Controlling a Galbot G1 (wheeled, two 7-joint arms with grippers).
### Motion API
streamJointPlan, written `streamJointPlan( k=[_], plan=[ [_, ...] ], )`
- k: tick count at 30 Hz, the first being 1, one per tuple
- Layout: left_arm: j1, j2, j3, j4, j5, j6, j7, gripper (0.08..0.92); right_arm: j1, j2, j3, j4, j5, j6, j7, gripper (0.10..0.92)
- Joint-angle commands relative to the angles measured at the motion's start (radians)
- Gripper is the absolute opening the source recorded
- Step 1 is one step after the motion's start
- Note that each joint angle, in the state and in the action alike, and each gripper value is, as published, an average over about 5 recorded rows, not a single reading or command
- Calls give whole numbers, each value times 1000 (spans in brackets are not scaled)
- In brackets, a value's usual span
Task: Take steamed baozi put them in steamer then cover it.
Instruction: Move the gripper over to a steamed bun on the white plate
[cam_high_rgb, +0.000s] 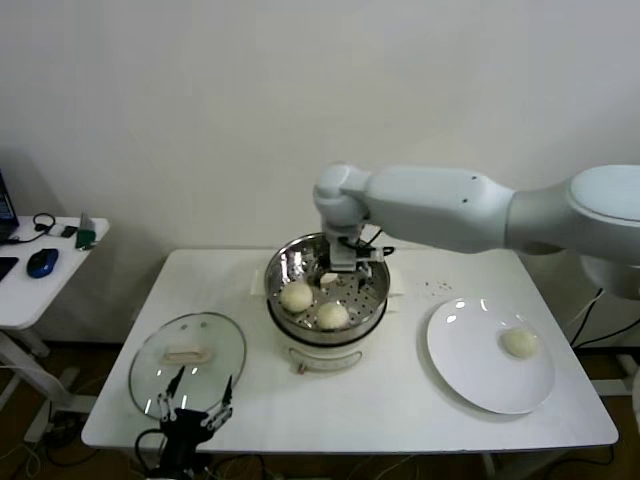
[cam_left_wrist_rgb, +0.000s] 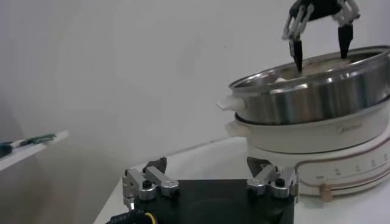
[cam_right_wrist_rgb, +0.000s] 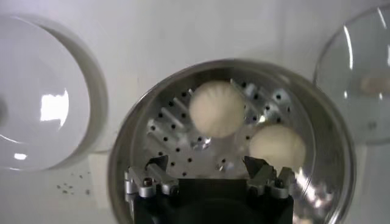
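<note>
baozi: three (cam_right_wrist_rgb: 217, 108) (cam_right_wrist_rgb: 276, 146) on steamer (cam_high_rgb: 285, 262) floor just under right gripper (cam_right_wrist_rgb: 207, 165), jaws spread, empty; one (cam_high_rgb: 519, 342) waits on plate (cam_high_rgb: 470, 370). risk: withdrawing fingers clip rim; cover (cam_high_rgb: 187, 358) near released left gripper (cam_high_rgb: 190, 412).

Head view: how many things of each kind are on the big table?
baozi: 4 visible, 3 in the steamer, 1 on the plate
steamer: 1
glass lid: 1
plate: 1
Total: 7
</note>
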Motion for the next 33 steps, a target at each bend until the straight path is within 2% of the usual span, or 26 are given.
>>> streamJointPlan(
  k=[1, 3, 6, 14, 17, 23, 33],
  plan=[
    [-5, 7, 3, -6, 2, -2, 1, 823, 197, -251, -188, 48, 282, -364, 207, 823],
    [-8, 11, 4, -5, 0, -2, 1, 823, 228, -307, -244, 83, 352, -529, 290, 823],
    [-14, 15, 6, -5, -4, -2, 2, 823, 242, -390, -258, 121, 434, -722, 308, 823],
    [-21, 20, 12, -10, -8, 0, 3, 823, 151, -633, -202, 191, 558, -970, 253, 823],
    [-19, 21, 10, -12, -10, 0, 2, 823, 62, -711, -137, 184, 531, -977, 225, 823],
    [-19, 17, 9, -21, -5, 7, 3, 823, -180, -810, 19, 86, 336, -863, 121, 823],
    [-19, 7, 7, -24, 18, 21, 0, 823, -496, -796, 345, -154, 127, -652, 52, 823]
  ],
)
